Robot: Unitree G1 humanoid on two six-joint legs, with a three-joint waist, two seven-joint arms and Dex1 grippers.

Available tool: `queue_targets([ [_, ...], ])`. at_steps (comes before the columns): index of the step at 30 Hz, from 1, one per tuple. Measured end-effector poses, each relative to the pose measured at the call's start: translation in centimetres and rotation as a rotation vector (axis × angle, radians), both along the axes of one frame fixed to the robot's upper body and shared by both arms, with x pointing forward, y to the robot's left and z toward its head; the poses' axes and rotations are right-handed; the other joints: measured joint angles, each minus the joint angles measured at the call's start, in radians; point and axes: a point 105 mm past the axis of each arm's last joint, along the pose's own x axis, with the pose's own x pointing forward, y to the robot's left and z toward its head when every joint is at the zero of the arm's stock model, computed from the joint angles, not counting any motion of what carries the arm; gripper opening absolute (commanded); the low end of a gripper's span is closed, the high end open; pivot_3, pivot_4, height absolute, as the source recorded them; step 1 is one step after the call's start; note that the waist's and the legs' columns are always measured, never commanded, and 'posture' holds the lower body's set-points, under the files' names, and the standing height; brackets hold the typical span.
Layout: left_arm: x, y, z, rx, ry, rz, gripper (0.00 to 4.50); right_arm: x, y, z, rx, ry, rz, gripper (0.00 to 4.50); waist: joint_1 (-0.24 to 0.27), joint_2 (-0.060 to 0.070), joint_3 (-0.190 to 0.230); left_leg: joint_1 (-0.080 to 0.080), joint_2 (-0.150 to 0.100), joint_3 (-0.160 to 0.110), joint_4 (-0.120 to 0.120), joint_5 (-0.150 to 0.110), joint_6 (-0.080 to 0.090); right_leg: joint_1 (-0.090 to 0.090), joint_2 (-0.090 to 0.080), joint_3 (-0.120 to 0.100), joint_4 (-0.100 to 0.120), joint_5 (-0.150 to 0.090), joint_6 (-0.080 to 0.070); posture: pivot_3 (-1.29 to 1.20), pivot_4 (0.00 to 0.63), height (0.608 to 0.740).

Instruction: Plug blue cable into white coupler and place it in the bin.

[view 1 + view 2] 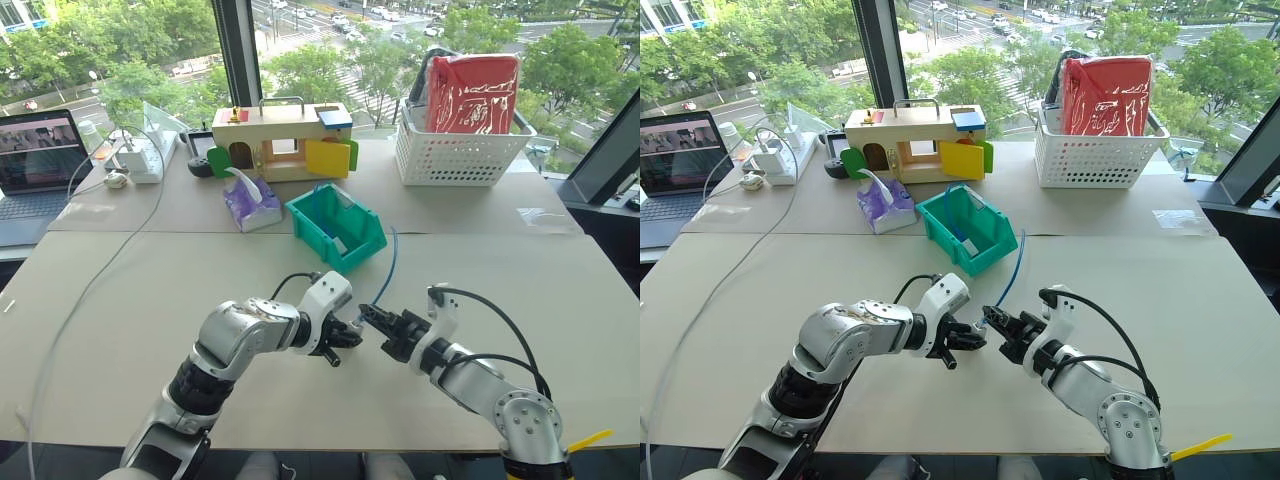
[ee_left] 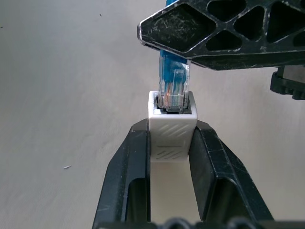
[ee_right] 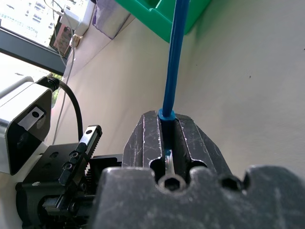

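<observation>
Work surface: large table (image 1: 150,300) w/ beige matte top, seam running across approx. mid-depth. Rear edge abuts full-height windows (image 1: 120,50); dark vertical mullion (image 1: 238,50) left of centre, dark angled frame at right. Outside: daylight, green trees, street w/ vehicles, seen from well above ground. Illumination: natural, diffuse, soft shadows on tabletop. On rear part of table: open laptop (image 1: 38,160) at far left, white perforated basket (image 1: 462,145) at right, wooden toy house (image 1: 285,140) centre.
</observation>
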Motion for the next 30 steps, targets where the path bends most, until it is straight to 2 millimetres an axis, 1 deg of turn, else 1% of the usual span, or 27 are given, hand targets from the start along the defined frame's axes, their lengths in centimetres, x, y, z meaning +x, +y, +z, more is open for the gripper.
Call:
queue_targets([
  [5,0.0,-0.1,0.0,-0.001,0.0,-0.001,0.64,0.0,0.0,0.1,-0.033,-0.023,0.009,0.0,0.0,0.0,0.0,0.0,0.0,0.0,0.0,0.0,0.0,0.0,0.0,0.0,0.0,0.0,0.0,0.0,0.15,0.74],
  [11,-0.2,-0.4,0.0,-0.011,0.012,-0.009,0.64,-0.2,0.3,0.3,-0.123,-0.078,0.054,0.0,0.004,0.0,0.0,0.0,0.0,0.0,0.0,0.0,0.0,0.0,0.0,0.0,0.0,0.0,0.0,0.0,0.15,0.74],
  [20,-0.7,-0.7,0.1,-0.05,0.128,0.022,0.64,-0.7,0.2,0.0,-0.165,-0.095,0.04,0.0,0.007,0.0,0.0,0.0,0.0,0.0,0.0,0.0,0.0,0.0,0.0,0.0,0.0,0.0,0.0,0.0,0.15,0.74],
  [30,-0.9,-0.6,0.2,-0.023,0.152,0.016,0.64,-1.2,0.6,0.1,-0.271,-0.159,0.066,0.0,0.007,-0.001,-0.001,0.0,0.0,0.0,0.0,0.0,0.0,0.0,0.0,0.0,0.0,0.0,0.0,0.0,0.15,0.74],
])
